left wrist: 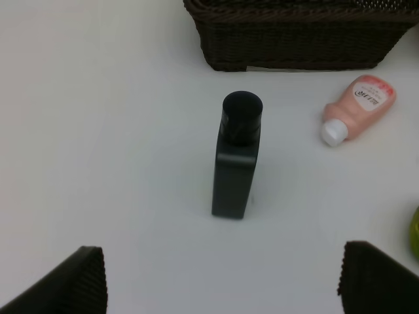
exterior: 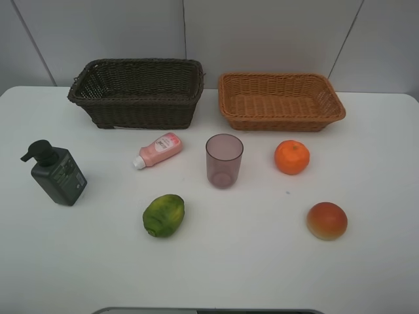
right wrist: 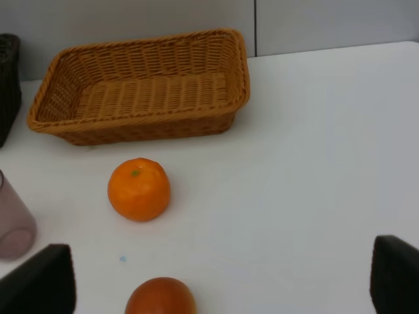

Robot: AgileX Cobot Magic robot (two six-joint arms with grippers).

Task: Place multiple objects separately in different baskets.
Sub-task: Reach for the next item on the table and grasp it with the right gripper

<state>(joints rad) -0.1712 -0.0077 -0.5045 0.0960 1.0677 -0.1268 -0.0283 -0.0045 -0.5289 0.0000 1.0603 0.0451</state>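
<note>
The dark green pump bottle (exterior: 57, 173) stands at the left of the white table; in the left wrist view the bottle (left wrist: 236, 163) stands ahead of my open, empty left gripper (left wrist: 222, 252). The pink tube (exterior: 159, 150) lies in front of the dark brown basket (exterior: 137, 92). The purple cup (exterior: 224, 160) stands upright mid-table. The green fruit (exterior: 163, 215) lies in front of it, to the left. The orange (exterior: 292, 157) sits before the orange-tan basket (exterior: 281, 100). The red-yellow fruit (exterior: 327, 220) lies at the front right. My right gripper (right wrist: 222, 248) is open and empty, with the orange (right wrist: 139, 189) ahead of it. Both baskets look empty.
Grey wall panels (exterior: 196, 33) stand right behind the baskets. A dark edge (exterior: 209, 311) runs along the table's front. Neither arm shows in the exterior high view.
</note>
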